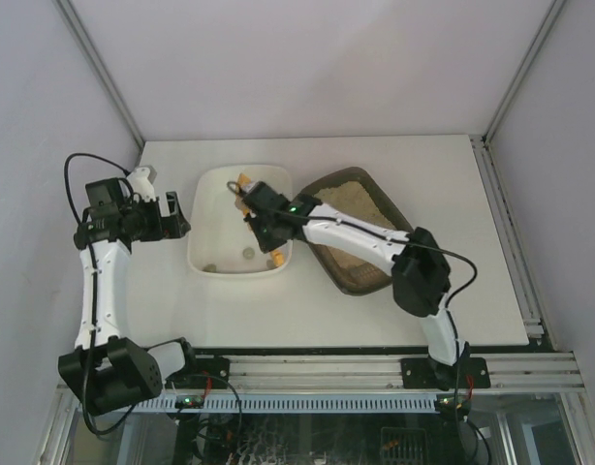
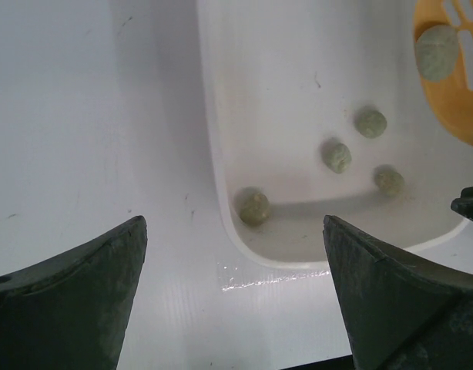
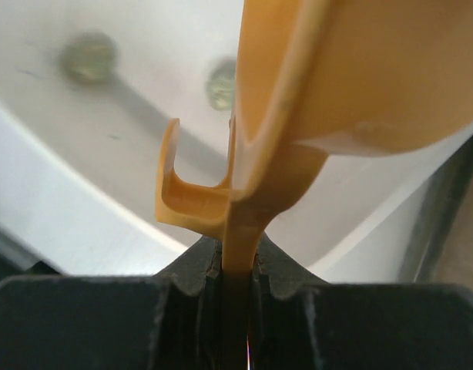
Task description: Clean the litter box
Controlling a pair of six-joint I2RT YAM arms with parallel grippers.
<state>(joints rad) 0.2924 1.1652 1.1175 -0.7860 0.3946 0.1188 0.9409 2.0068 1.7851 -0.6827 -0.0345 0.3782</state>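
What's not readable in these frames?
1. Top external: the right arm covers the middle of the litter box; what remains in the litter there is hidden.
2. Right wrist: the orange scoop fills the frame, its inside unseen; the lumps behind it are blurred.
3. Left wrist: the scoop is cut off by the right edge.

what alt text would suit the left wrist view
Four greenish round lumps lie in a white rounded plastic tub on a white table, and a fifth sits on an orange slotted plastic scoop at the upper right. The left gripper, open, frames the bottom with dark fingers.
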